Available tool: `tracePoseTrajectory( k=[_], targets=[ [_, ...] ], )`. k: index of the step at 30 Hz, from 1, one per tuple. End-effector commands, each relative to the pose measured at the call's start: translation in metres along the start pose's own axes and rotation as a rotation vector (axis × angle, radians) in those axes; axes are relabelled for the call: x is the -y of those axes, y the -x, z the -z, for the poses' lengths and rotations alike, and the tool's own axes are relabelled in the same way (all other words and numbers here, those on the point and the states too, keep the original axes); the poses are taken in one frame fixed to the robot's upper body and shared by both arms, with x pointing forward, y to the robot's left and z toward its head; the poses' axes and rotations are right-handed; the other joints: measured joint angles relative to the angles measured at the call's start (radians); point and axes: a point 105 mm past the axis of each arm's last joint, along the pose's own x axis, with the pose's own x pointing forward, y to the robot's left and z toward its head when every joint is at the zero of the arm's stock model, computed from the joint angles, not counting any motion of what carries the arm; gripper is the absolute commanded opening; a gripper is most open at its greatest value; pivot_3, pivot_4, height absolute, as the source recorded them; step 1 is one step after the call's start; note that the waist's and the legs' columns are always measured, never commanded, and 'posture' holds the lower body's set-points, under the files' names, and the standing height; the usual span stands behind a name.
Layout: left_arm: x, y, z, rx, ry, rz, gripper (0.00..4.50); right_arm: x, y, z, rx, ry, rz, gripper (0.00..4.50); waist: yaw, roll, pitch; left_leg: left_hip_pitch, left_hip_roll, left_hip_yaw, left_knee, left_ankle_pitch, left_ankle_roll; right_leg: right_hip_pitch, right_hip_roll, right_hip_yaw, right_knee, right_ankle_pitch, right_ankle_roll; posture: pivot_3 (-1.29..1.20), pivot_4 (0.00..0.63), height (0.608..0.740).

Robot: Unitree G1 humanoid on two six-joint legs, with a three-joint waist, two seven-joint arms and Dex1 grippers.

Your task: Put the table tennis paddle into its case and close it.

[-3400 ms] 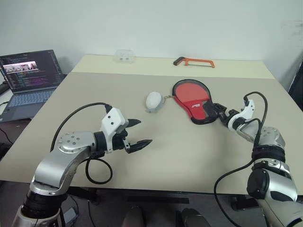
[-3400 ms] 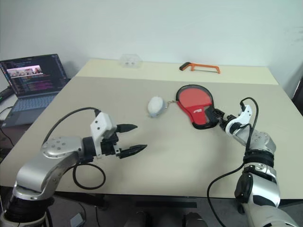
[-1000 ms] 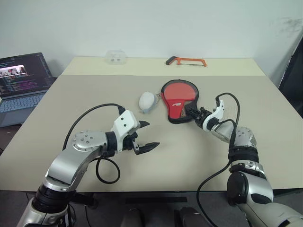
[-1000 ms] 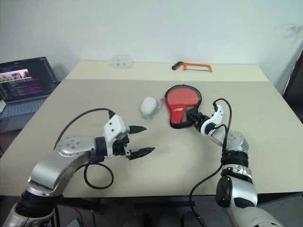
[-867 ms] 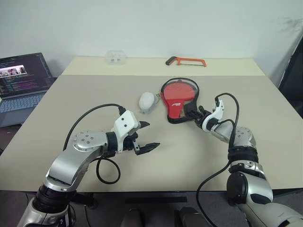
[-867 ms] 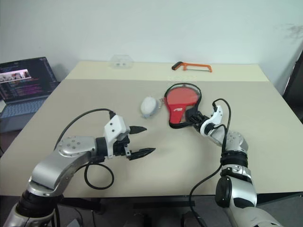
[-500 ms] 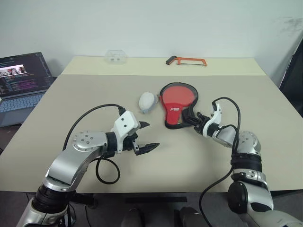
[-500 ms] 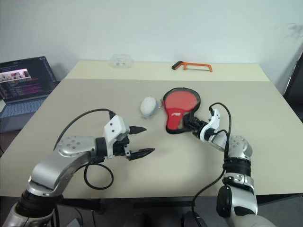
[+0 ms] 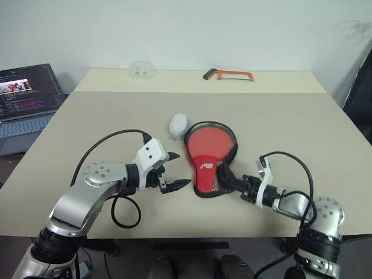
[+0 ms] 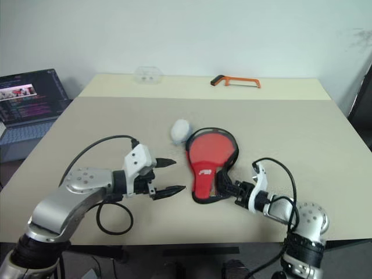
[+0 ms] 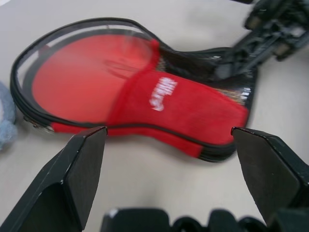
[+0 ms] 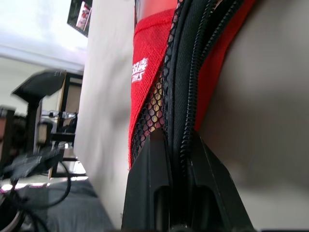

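Note:
The case (image 9: 208,152) lies flat on the table, red face with white logo up, black zipper edging round its rim. Its narrow mesh-pocket end points nearly straight to the table's front. My right gripper (image 9: 228,183) is shut on that end, and in the right wrist view the fingers (image 12: 153,183) pinch the black zipper edge and mesh. My left gripper (image 9: 183,169) hovers open just left of the case, and the case (image 11: 159,99) lies just beyond its fingertips. Whether the round red surface inside the rim is the table tennis paddle I cannot tell.
A whitish wad (image 9: 178,124) sits just behind the case's round end. An orange-framed hacksaw (image 9: 228,74) and a clear plastic box (image 9: 142,68) lie at the table's far edge. A laptop (image 9: 26,93) stands off to the left.
My right gripper has pulled back toward the table's front, dragging the case with it and swinging its narrow end from the front right to nearly straight front. The left arm has stayed put.

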Motion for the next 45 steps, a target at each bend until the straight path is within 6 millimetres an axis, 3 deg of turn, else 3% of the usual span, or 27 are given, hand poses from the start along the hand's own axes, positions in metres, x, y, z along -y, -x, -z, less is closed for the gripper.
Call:
tracePoseTrajectory(
  k=[1, 14, 22, 30, 35, 39, 43, 45],
  targets=[
    [0.0, 0.006, -0.01, 0.016, -0.043, 0.002, 4.5, -0.001, 0.004, 0.033, -0.111, -0.04, -0.025, 0.01, 0.0, -0.003, -0.002, 0.0, 0.0, 0.0, 0.0, 0.0, 0.0, 0.0, 0.0, 0.0, 0.0, 0.0, 0.0, 0.0, 0.15, 0.74],
    [0.0, 0.005, -0.009, 0.004, -0.058, 0.031, 4.5, -0.005, 0.021, 0.082, -0.17, -0.131, -0.028, 0.01, 0.0, -0.017, -0.012, 0.0, 0.001, -0.002, -0.002, 0.0, 0.0, 0.0, 0.0, -0.002, 0.0, -0.004, 0.0, 0.0, 0.15, 0.74],
    [0.0, 0.004, -0.009, 0.003, -0.063, 0.035, 4.5, -0.01, 0.027, 0.086, -0.173, -0.2, -0.017, 0.01, 0.0, -0.017, -0.012, 0.0, 0.001, -0.002, -0.002, 0.0, 0.0, 0.0, 0.0, -0.002, 0.0, -0.004, 0.0, 0.0, 0.15, 0.74],
    [-0.002, 0.002, -0.007, 0.0, -0.063, 0.027, 4.5, -0.001, 0.026, 0.066, -0.128, -0.102, 0.063, 0.01, 0.002, -0.016, -0.012, 0.0, 0.001, -0.002, 0.0, 0.0, 0.0, 0.001, 0.0, -0.001, 0.0, -0.004, 0.0, 0.0, 0.15, 0.74],
    [-0.005, 0.001, -0.007, 0.003, -0.065, 0.016, 4.5, 0.006, 0.028, 0.048, -0.106, -0.047, 0.082, 1.57, 0.002, -0.016, -0.012, 0.001, 0.0, -0.001, 0.001, 0.001, 0.002, 0.001, 0.0, 0.0, 0.0, -0.003, 0.002, 0.0, 0.15, 0.74],
    [-0.007, 0.0, -0.007, 0.007, -0.066, 0.01, 4.5, 0.005, 0.041, 0.036, -0.136, 0.074, 0.069, 2.94, 0.006, -0.016, -0.012, 0.005, -0.001, 0.0, 0.001, 0.002, 0.004, 0.005, -0.001, 0.001, 0.0, -0.002, 0.003, 0.0, 0.15, 0.74],
    [-0.015, 0.003, -0.009, 0.016, -0.066, -0.025, 4.5, 0.01, 0.078, 0.011, -0.18, 0.344, 0.104, 4.29, 0.022, -0.012, -0.01, 0.006, -0.001, 0.001, 0.002, 0.002, 0.004, 0.007, -0.002, 0.001, -0.001, -0.002, 0.004, 0.0, 0.15, 0.74],
    [-0.022, 0.004, -0.011, 0.035, -0.056, -0.059, 4.5, -0.003, 0.093, -0.009, -0.133, 0.494, 0.039, 4.46, 0.038, -0.013, -0.01, 0.006, -0.002, 0.001, 0.002, 0.003, 0.004, 0.007, -0.002, 0.001, -0.002, -0.002, 0.004, 0.0, 0.15, 0.74]
  ],
)
